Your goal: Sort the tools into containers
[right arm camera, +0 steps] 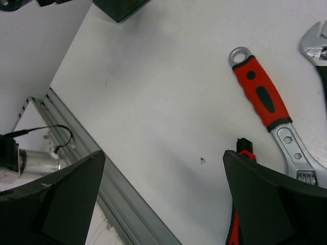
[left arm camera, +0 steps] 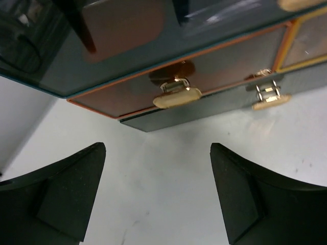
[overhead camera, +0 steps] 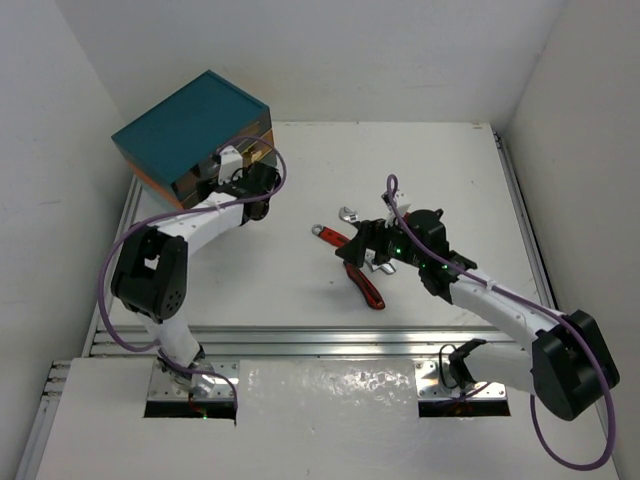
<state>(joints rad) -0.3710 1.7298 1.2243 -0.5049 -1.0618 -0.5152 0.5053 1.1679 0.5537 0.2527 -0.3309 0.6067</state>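
The teal-topped cabinet [overhead camera: 190, 125] stands at the back left. In the left wrist view its amber drawer front [left arm camera: 214, 64] and two tan knobs [left arm camera: 177, 97] [left arm camera: 270, 100] sit just ahead of my left gripper [left arm camera: 158, 199], which is open over bare table. My right gripper [right arm camera: 163, 199] is open and well above the tools at mid-table. A red-handled adjustable wrench [right arm camera: 263, 97] lies beyond its right finger. A second wrench's silver head [right arm camera: 317, 43] shows at the edge. The red-and-black cutters [overhead camera: 365, 285] lie partly under the right finger [right arm camera: 271, 204].
An aluminium rail [overhead camera: 320, 340] runs along the table's near edge, and it shows close to the right gripper's left finger [right arm camera: 61, 204]. White walls close in the table on the left, back and right.
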